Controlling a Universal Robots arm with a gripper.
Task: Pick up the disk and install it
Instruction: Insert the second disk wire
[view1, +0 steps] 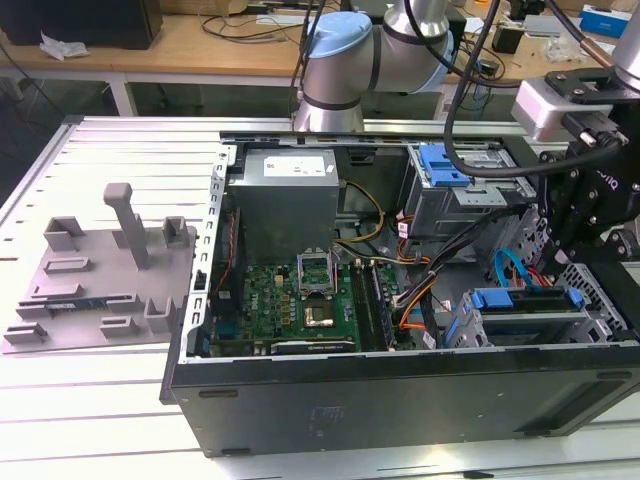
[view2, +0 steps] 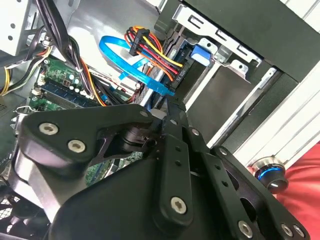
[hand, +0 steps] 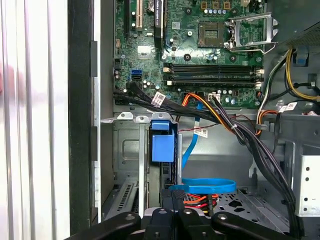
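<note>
The black hand (view2: 170, 112) is sitting nearest the lens in both wrist views, its linkages crossing the foreground and its fingertips meeting in a narrow point, pressed together with nothing visibly held between them. Just beyond the tips in the second wrist view, a blue ribbon cable (view2: 125, 62) is looping beside a bundle of red, orange and yellow wires (view2: 155, 52). In the exterior view, the disk (view1: 525, 308) is lying in the drive bay at the front corner of the open computer case (view1: 400, 395), toward the exterior view's right, its blue bracket framing the visible edge. The hand (view1: 560, 235) is hanging just above that bay, apart from the disk. The green circuit board (view1: 290, 300) is occupying the case floor, and a grey box (view1: 285, 200) is sitting behind it. The case is resting on the pale slatted desk (view1: 120, 160), beside a grey moulded holder (view1: 100, 270).
</note>
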